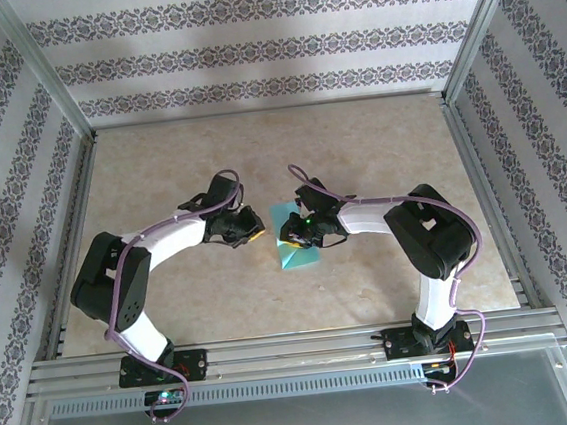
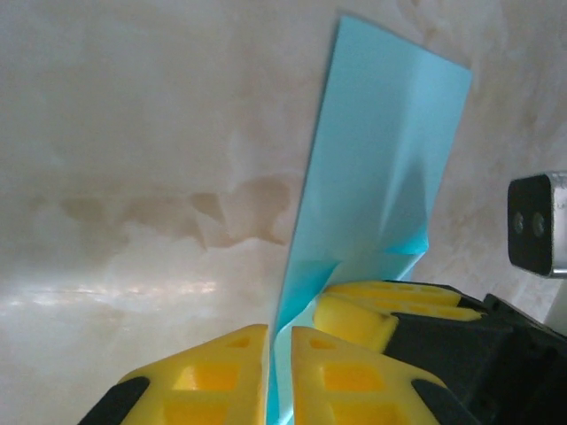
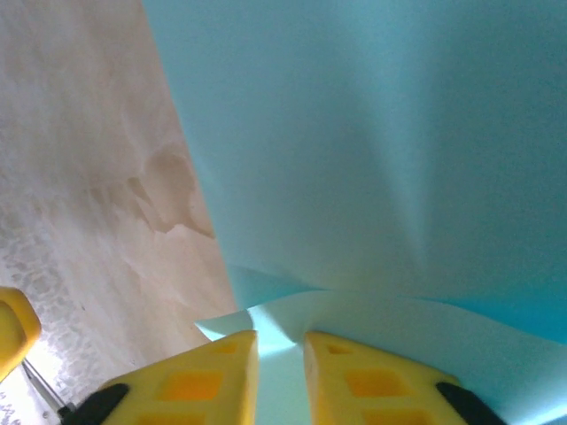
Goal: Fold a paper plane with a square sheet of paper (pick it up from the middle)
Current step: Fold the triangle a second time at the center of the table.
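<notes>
The square sheet of paper [image 1: 296, 255] is teal and creased, lying on the beige table [image 1: 377, 143] between both grippers. My left gripper [image 1: 253, 231] is empty, short of its left edge. In the left wrist view the paper [image 2: 381, 159] lies beyond the nearly touching yellow fingertips of the left gripper [image 2: 279, 332]. My right gripper [image 1: 297, 233] grips the sheet from the right, and its yellow fingers [image 2: 354, 320] show beside the paper. In the right wrist view the paper [image 3: 372, 133] bulges out of the right gripper [image 3: 281, 336], with a crease starting at the jaws.
Aluminium frame rails [image 1: 277, 354] run along the near edge and posts stand at the sides [image 1: 468, 44]. Patterned walls enclose the table. A black block of the right arm [image 2: 536, 221] sits close to the paper's right side.
</notes>
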You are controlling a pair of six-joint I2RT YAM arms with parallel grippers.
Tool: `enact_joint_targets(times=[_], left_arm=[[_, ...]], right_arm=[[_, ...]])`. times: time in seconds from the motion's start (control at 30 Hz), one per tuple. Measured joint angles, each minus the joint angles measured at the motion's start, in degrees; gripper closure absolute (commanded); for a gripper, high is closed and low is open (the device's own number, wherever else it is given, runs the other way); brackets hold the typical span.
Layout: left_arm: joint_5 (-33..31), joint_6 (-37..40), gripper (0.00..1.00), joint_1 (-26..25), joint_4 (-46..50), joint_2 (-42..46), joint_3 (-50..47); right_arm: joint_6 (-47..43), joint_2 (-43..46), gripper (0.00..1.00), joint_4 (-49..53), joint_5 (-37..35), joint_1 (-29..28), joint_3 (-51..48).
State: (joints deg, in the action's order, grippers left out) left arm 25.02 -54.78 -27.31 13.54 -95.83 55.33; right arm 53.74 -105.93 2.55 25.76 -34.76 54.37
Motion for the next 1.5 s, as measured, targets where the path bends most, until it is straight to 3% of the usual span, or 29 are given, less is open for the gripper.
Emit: enact_joint_targets(times=[0.13, 0.33, 0.67, 1.5], left_arm=[[1.68, -1.49, 0.89, -2.58, -2.91, -1.16, -0.22], [2.84, -2.29, 0.92, -4.94, -4.83, -5.79, 1.53], [0.04, -2.21, 1.0, -4.94, -3.45, -9.7, 5.2], [-0.46, -0.72, 1.0, -4.94, -1.07, -12.57, 7.17]], right_arm=[[-0.09, -0.11, 0.93, 0.61, -0.61, 0.04, -0.13], [-0.09, -0.11, 0.94, 0.59, -0.57, 0.04, -0.13], [-0.11, -0.04, 0.94, 0.31, -0.33, 0.15, -0.28], [-3.06, 5.57, 0.92, 2.16, -1.46, 2.4, -1.57]])
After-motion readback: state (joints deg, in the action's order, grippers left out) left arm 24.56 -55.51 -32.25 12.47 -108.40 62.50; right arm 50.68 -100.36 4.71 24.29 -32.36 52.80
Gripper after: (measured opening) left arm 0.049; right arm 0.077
